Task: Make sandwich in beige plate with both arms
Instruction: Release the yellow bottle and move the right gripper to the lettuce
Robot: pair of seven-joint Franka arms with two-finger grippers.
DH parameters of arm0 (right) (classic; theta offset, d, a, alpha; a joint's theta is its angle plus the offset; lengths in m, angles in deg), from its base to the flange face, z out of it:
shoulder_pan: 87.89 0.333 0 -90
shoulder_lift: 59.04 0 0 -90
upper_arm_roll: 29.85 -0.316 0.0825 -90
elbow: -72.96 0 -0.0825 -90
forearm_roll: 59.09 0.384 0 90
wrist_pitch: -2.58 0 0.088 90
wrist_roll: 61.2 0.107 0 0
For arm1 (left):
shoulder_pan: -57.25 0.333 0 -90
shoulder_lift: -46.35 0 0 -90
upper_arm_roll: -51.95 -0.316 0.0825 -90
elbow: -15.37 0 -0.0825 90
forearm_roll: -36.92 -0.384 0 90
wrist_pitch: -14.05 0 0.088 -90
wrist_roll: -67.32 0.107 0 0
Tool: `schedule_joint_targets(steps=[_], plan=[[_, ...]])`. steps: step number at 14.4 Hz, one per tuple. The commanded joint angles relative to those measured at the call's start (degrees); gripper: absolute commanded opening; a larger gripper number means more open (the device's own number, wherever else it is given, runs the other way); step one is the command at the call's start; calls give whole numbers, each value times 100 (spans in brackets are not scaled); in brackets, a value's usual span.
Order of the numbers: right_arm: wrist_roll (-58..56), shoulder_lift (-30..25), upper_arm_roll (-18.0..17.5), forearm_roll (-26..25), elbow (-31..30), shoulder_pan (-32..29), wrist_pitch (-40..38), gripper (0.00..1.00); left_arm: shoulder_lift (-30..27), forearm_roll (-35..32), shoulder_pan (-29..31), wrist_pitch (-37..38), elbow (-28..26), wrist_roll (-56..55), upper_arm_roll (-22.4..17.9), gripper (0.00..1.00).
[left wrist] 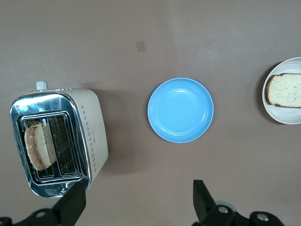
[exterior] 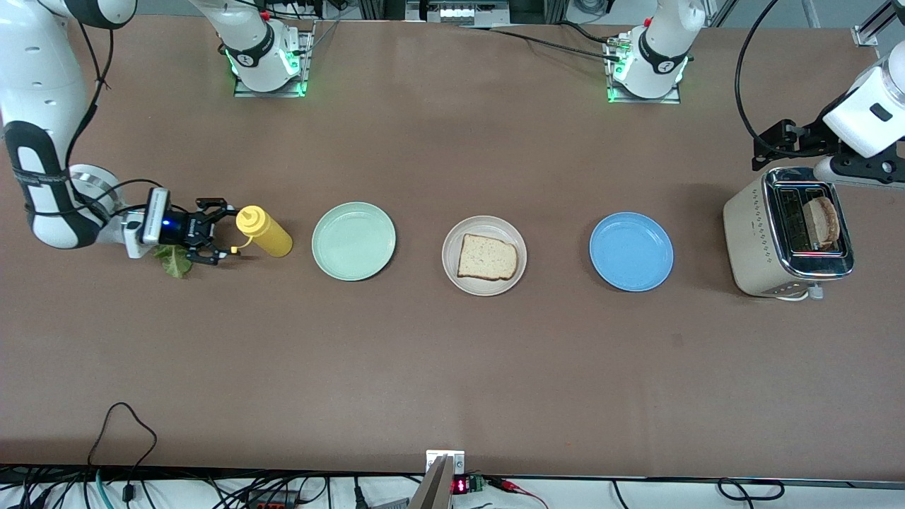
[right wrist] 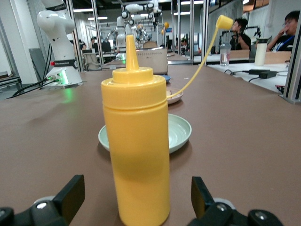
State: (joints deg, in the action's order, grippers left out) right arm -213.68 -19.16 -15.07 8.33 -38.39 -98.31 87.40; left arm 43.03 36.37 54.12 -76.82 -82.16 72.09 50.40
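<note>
The beige plate (exterior: 484,279) sits mid-table with one bread slice (exterior: 488,256) lying on it. A second bread slice (exterior: 824,221) stands in a slot of the toaster (exterior: 756,233). A green lettuce leaf (exterior: 173,261) lies on the table under the right wrist. My right gripper (exterior: 225,233) is low at the right arm's end, open, its fingers apart on either side of an upright yellow squeeze bottle (exterior: 265,232), not touching it; the bottle fills the right wrist view (right wrist: 138,150). My left gripper (exterior: 774,145) is open and empty, high over the toaster (left wrist: 94,136).
A mint-green plate (exterior: 353,240) lies between the bottle and the beige plate, and a blue plate (exterior: 631,251) between the beige plate and the toaster. The bottle's cap (right wrist: 225,21) hangs open on its tether. Cables run along the table edge nearest the front camera.
</note>
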Motion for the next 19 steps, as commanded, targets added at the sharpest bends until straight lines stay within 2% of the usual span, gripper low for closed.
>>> schedule_joint_targets(steps=[1,5,8,11,19], plan=[[654,-358,218,-421,60,75,61,100,86,82,-11,87,182,15,-29,100],[1919,-526,367,-1142,806,102,211,100,86,73,-11,87,182,15,-29,100],[3193,-692,438,-1651,1123,155,499,100,86,73,-11,87,182,24,-29,100],[4240,-903,499,-2135,1142,408,1044,100,86,73,-11,104,182,24,-29,100],[7148,-974,1351,-3182,1212,1586,2179,100,86,82,-3,192,182,32,-29,100]])
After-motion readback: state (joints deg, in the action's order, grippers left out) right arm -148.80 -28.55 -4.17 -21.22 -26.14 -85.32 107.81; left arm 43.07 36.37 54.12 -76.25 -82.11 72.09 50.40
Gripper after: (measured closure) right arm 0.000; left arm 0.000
